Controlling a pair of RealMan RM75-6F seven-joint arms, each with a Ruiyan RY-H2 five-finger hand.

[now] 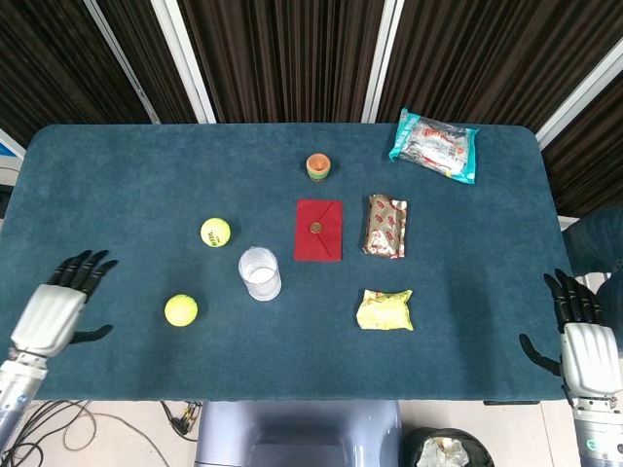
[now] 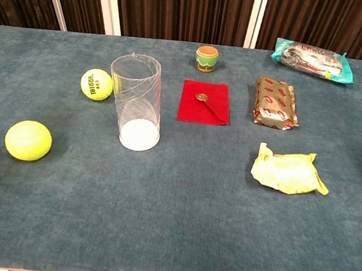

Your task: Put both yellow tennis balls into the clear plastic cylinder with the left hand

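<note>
A clear plastic cylinder [image 1: 260,273] [image 2: 136,101] stands upright and empty near the middle of the blue table. One yellow tennis ball [image 1: 215,233] [image 2: 96,84] lies just behind it to the left. The other yellow tennis ball [image 1: 181,310] [image 2: 28,140] lies nearer the front left. My left hand [image 1: 60,305] hovers over the table's left front, fingers spread, holding nothing, well left of the nearer ball. My right hand [image 1: 580,336] is off the table's right front corner, fingers spread and empty. Neither hand shows in the chest view.
A red envelope [image 1: 318,230] with a small seal lies right of the cylinder. Behind it stands a small orange pot [image 1: 319,166]. A brown snack pack [image 1: 385,226], a yellow wrapper [image 1: 385,309] and a teal bag [image 1: 435,144] occupy the right half.
</note>
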